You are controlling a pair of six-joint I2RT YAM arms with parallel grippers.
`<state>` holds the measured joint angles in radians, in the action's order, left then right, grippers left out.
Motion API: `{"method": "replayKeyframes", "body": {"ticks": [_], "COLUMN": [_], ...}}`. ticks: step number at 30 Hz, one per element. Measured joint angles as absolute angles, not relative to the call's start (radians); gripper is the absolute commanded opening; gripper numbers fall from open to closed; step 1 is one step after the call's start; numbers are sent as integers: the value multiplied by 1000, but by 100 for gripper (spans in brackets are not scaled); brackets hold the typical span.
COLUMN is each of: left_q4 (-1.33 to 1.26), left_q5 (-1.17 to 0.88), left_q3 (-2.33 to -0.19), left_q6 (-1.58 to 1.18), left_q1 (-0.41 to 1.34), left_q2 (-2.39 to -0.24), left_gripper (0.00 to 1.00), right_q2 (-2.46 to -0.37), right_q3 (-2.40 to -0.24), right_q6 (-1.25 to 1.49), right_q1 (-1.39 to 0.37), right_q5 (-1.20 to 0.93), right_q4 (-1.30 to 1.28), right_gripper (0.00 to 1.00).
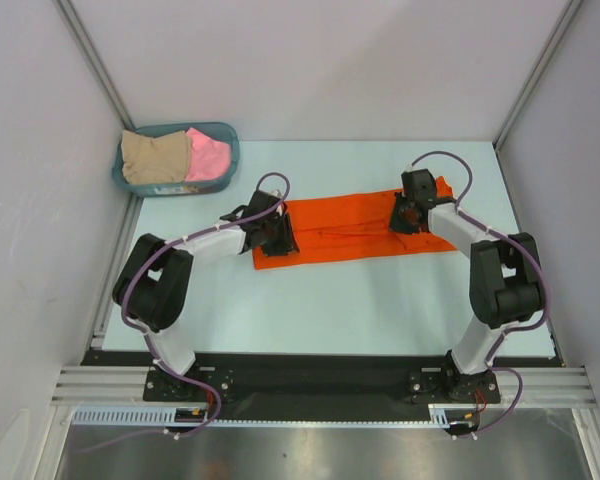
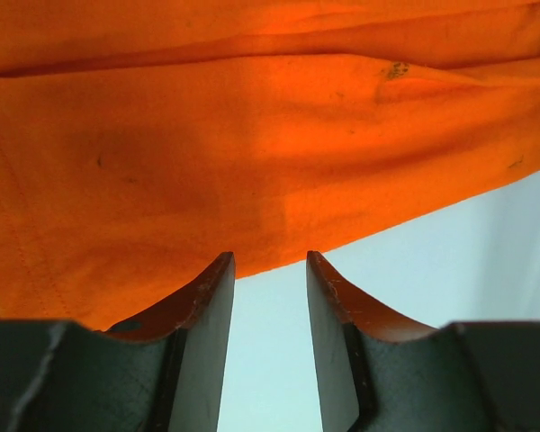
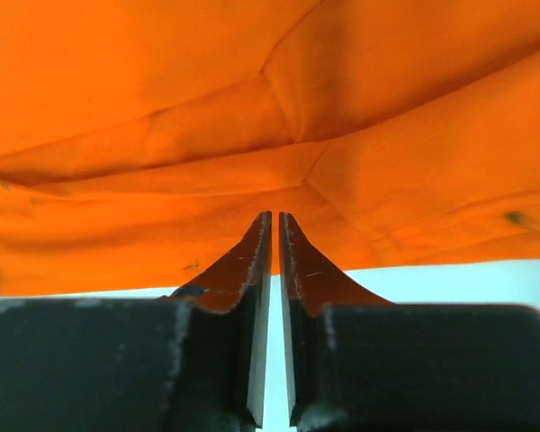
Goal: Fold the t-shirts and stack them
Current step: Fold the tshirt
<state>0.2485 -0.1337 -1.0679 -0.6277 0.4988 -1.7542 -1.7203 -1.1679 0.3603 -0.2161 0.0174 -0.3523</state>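
Observation:
The orange t-shirt lies on the table as a long folded strip. My left gripper is at its left end. In the left wrist view the left gripper stands open, its tips just at the near hem of the shirt, with bare table between the fingers. My right gripper is at the shirt's right end. In the right wrist view the right gripper is closed to a thin slit, tips over the edge of the cloth, holding nothing. A beige t-shirt and a pink t-shirt lie in the basket.
A teal plastic basket stands at the back left corner of the pale table. Grey walls enclose the left, right and far sides. The arm bases sit on a black rail at the near edge.

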Motion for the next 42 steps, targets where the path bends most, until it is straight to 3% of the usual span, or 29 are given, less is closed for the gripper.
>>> {"method": "replayKeyframes", "body": {"ticks": [2,18,42], "left_q4": [249,252,206], "left_q5": [-126,-89,-55], "left_q3": [-1071,-1074,-991], "left_q6": [-628,-630,-648], "left_q1": [498,488,470], "left_q2": [-1756,-1782,-1760], "left_gripper": [42,40,39], "right_q2": [-1744,-1835,-1951], "right_q3": [-1157,-1110,-1265], "right_q6": [370,392,374], "right_q1": [-227,-239,-240], "right_q5": [10,24,75], "right_q4": [-342,-265,-254], "right_gripper": [0,0,0]}}
